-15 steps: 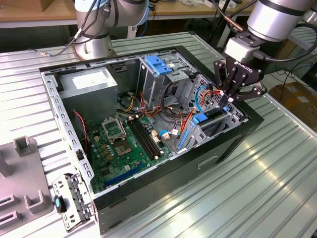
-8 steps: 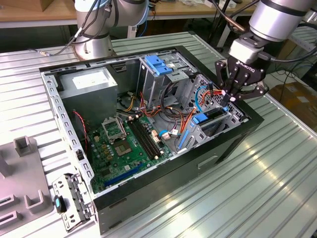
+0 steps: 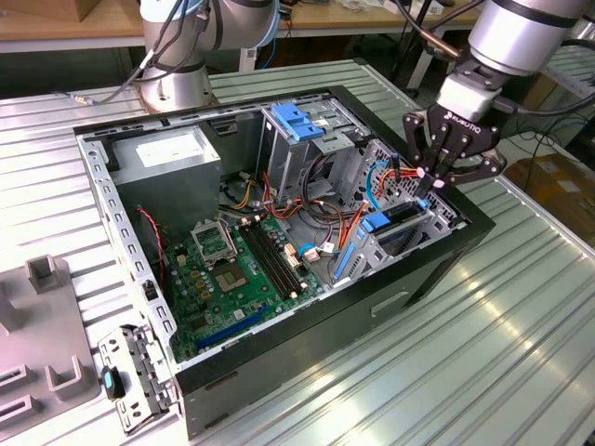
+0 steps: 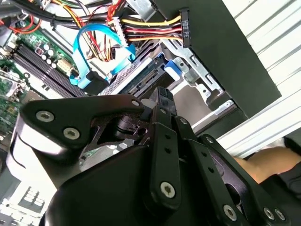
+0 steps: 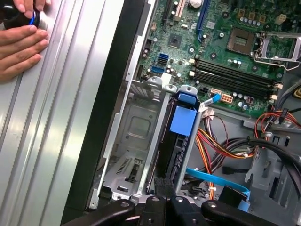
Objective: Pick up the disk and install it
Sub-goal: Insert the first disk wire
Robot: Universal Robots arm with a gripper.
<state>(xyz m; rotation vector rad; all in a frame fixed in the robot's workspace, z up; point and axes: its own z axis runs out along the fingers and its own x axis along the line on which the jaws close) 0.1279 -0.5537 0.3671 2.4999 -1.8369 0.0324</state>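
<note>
Disk (image 5: 182, 120): standing on edge in the metal drive bay (image 5: 131, 136) beside the case's black side wall, blue carrier frame showing. By the look of it, mostly slid home.
Gripper (image 5: 162, 184): right at the disk's cabled end, fingers drawn close together with next to no gap. The tips touch or all but touch the disk's edge, and I cannot tell whether they pinch it or just bear on it.
Stage: my read is that this is the install, seating the drive, not the pickup.
Cables: orange, yellow and red power leads (image 5: 212, 147) and a blue data cable (image 5: 214, 175) crowd just beside the bay, close to the fingers.
Risk one: a lead gets snagged or pinched between finger and drive if the arm drifts towards the bundle.
Risk two: the disk goes in skewed, the carrier jams on the bay rail, and a hard push strains the frame or the connector.
Risk three: the tips slide off that narrow edge towards the motherboard (image 5: 225, 52).
Bystander: a person's hand (image 5: 19, 44) rests on the ribbed table (image 5: 61, 141) outside the case, well apart from the gripper. Worth watching if the arm swings wide.
</note>
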